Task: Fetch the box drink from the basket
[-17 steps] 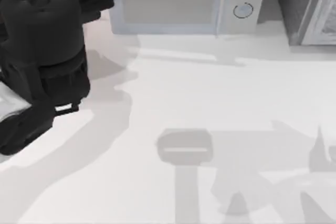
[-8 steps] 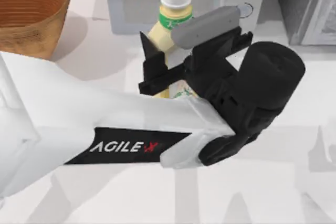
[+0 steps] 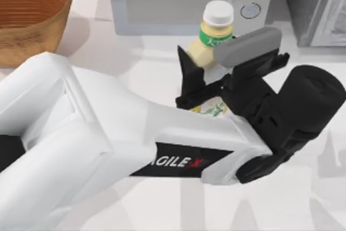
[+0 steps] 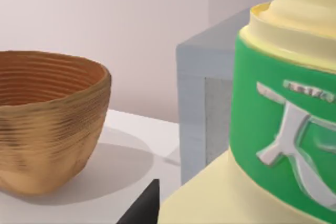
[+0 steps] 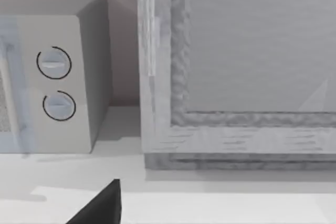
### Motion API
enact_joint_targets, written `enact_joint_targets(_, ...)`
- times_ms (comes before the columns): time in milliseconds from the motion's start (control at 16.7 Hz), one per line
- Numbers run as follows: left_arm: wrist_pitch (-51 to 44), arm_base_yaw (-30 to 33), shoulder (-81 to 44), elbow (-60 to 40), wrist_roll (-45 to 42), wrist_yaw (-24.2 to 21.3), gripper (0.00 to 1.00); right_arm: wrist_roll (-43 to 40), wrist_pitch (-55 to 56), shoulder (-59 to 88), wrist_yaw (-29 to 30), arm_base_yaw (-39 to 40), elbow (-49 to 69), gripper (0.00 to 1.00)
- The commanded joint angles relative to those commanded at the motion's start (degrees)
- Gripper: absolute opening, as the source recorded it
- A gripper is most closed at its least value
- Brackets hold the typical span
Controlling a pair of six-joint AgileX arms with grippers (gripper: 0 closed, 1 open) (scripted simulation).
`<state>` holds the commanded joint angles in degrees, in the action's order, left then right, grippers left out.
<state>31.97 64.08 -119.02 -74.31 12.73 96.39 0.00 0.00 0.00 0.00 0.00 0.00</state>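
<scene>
"AGILEX" reads on my left arm; my left gripper [image 3: 201, 87] clamps the box drink [image 3: 212, 47], far from the basket [image 3: 32, 14].

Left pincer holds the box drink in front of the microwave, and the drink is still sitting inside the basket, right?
Not inside. The top view shows the box drink out of the basket, gripped by the left pincer in front of the microwave, well to the basket's right.

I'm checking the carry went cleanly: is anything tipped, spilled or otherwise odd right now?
Nothing spilled. The box drink leans slightly in the left gripper, cap on, out of the basket and in front of the microwave.
</scene>
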Motion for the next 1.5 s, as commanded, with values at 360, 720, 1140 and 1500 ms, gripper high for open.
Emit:
enact_joint_targets(360, -8.7, -1.1, -3.4, -3.9, 6.2, -5.3, 0.0, 0.0, 0.0, 0.0, 0.0, 0.0, 0.0, 1.0)
enact_joint_targets(720, -27.6, -3.9, -4.6, -4.6, 27.9, -4.9, 0.0, 0.0, 0.0, 0.0, 0.0, 0.0, 0.0, 1.0)
enact_joint_targets(1140, -36.0, -5.7, -4.7, -4.4, 36.3, -5.2, 0.0, 0.0, 0.0, 0.0, 0.0, 0.0, 0.0, 1.0)
enact_joint_targets(1500, -36.0, -5.7, -4.7, -4.4, 36.3, -5.2, 0.3, 0.0, 0.0, 0.0, 0.0, 0.0, 0.0, 1.0)
